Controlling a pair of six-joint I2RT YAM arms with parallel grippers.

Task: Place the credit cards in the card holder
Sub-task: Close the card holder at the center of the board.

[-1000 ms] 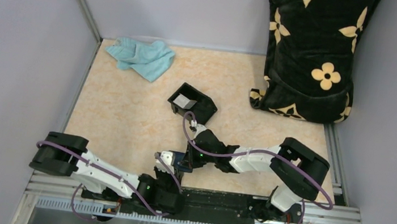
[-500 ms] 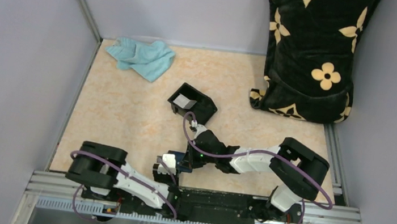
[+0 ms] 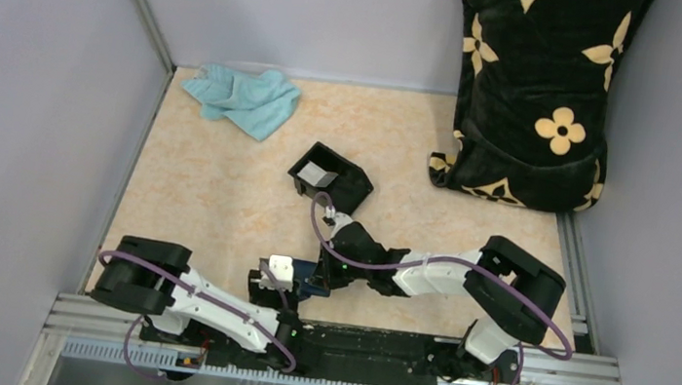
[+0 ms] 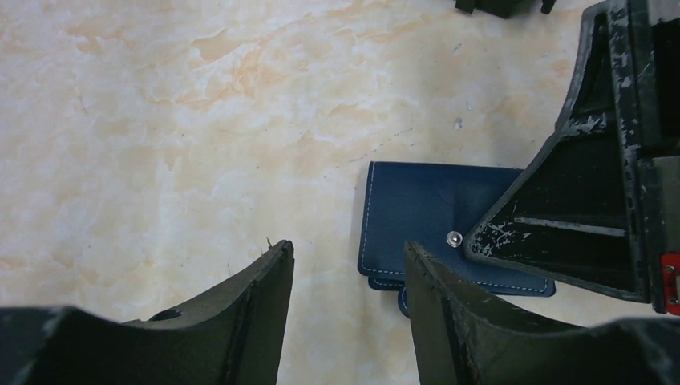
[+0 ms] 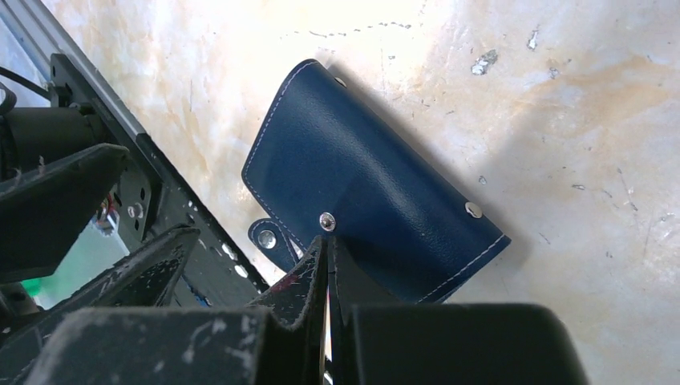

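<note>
1. The wallet (image 5: 361, 192) lies closed and flat on the table (image 4: 160, 120), near the front edge, between the two grippers.
2. One pale card (image 3: 319, 175) sits in the black box (image 3: 353, 197), well apart from the wallet.
3. Likely risk: the wallet skids or stays folded, because only closed fingertips pin it.
4. The right gripper (image 5: 325, 249) is clenched and holds nothing; its tips touch the wallet beside a snap.
5. The left gripper (image 4: 346, 250) is parted and empty, at the wallet's edge.

No legible txt, labels or nos. in any view
</note>
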